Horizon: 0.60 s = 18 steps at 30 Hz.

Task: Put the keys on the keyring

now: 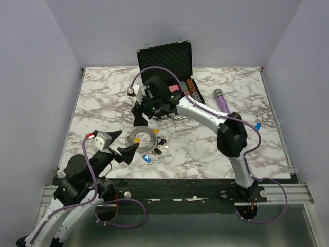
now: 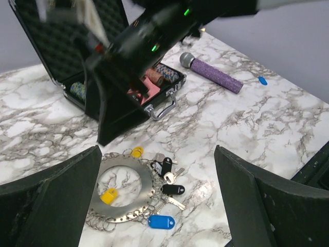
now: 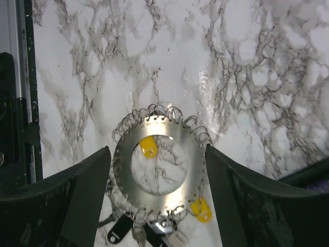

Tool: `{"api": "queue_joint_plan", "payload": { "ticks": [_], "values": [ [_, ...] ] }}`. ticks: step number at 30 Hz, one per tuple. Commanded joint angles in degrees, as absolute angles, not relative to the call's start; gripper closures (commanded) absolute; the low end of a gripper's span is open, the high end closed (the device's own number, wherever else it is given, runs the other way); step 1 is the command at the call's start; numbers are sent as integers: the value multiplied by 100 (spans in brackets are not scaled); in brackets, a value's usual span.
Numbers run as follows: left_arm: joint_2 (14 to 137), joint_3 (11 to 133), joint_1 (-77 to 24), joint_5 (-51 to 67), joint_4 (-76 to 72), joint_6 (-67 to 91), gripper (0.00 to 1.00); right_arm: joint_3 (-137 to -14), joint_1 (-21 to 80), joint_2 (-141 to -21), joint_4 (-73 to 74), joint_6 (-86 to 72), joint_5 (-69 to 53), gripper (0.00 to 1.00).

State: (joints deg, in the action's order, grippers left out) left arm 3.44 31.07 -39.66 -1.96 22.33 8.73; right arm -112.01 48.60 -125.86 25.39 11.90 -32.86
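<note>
On the marble table (image 1: 103, 92), near its middle: keyring (image 1: 142, 137) (image 2: 126, 212) (image 3: 122, 162), flat, silver, fringed with small loops. Keys (image 1: 157, 146) (image 2: 172, 189) (image 3: 200, 210) with black, blue and yellow heads, scattered about its edge, one yellow inside it. Left gripper (image 1: 127, 152) (image 2: 158, 149), spread wide, empty, just beside the ring. Right gripper (image 1: 139, 112) (image 3: 157, 149), spread wide, empty, over the ring. Behind: open black case (image 1: 167, 56), purple microphone (image 1: 222, 100).

No text, label, brand or number can be read in any view. The keyring (image 3: 122, 164) carries a short row of faint stamped marks on its flat silver band, seen from the right wrist, but they are too small and blurred to make out.
</note>
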Motion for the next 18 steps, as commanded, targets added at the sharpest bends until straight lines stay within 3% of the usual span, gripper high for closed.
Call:
{"api": "queue_joint_plan", "payload": {
  "ticks": [1,5,11,18],
  "values": [
    [842,3199,-3850,-317,2171,1361,1,-10760,4711,-11025,3014,1862,-2814,14],
    [1501,3664,-3806,-535,2188,1748,1,-10021,4273,-9680,3164,1934,-2566,0],
    [2284,4779,-3744,-510,2469,2091,1,-8993,2104,-8001,2576,537,-3603,0],
    [2250,5475,-3727,-352,3075,2232,1,-7639,1091,-5996,2584,-385,-2630,0]
  ]
}}
